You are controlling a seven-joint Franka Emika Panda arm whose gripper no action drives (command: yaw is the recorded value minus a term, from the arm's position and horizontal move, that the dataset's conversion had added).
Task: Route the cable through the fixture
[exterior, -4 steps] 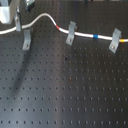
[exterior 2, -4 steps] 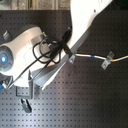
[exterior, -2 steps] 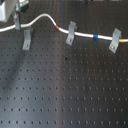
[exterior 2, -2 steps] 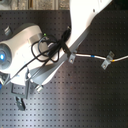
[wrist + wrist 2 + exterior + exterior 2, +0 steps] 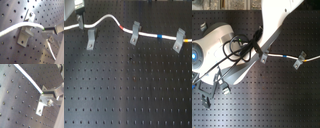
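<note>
Black perforated plate forms the surface (image 5: 129,95), and its near half is seen bare in the first exterior view. Farther back, toward the first exterior view's left, the fixture (image 5: 90,39) is found standing upright with its slotted top free; the cable (image 5: 106,18) is not yet laid in it and passes just beyond it. From the first exterior view's left edge the cable is carried through the gripper's grey fingers (image 5: 80,21), arched into a hump, and then led down toward the right, where its red band (image 5: 125,27) lies just before a leaning clip (image 5: 135,33) and its blue band (image 5: 160,36) lies between that clip and a second leaning clip (image 5: 179,39). These two clips appear to pin the right-hand run, so only the left-hand slack is judged free to be steered. In the first wrist view the tool (image 5: 44,30) is seen closed on the cable, with the white cord ending at the fingertips (image 5: 53,29) and a grey clip (image 5: 25,33) just beside it; which clip that is cannot be told. The grip near the clips is judged to be taken so that the slack can be lowered into the slot. In the second exterior view the robot arm (image 5: 274,22) covers the fixture's area.
</note>
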